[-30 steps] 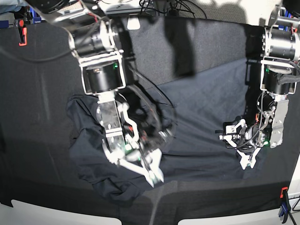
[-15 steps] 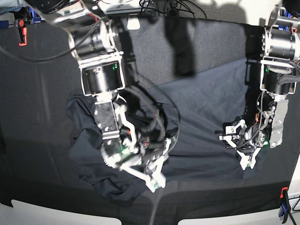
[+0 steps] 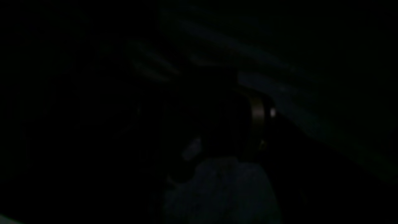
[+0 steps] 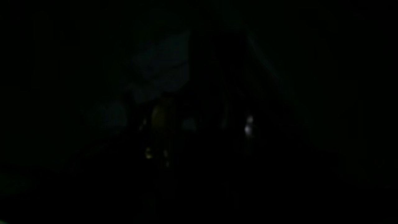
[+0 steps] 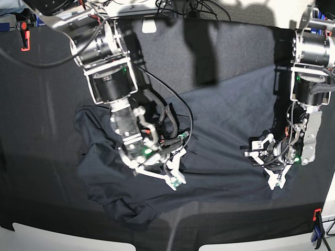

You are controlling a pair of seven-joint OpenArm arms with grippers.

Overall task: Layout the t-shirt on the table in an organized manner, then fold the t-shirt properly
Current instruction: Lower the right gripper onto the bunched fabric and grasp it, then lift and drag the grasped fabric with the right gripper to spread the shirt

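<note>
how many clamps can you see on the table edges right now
2. An orange clamp at the table's far left corner, and a blue and orange clamp at the near right corner. Others may be hidden by the arms or out of frame.

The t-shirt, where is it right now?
In the base view the t-shirt is spread across the middle of the table, bunched up on the view's left under the right gripper, with the left gripper over its right part.

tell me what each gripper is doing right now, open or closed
Left gripper: low over the t-shirt, open or shut cannot be told.
Right gripper: fingers spread open over the t-shirt, holding nothing.
</note>
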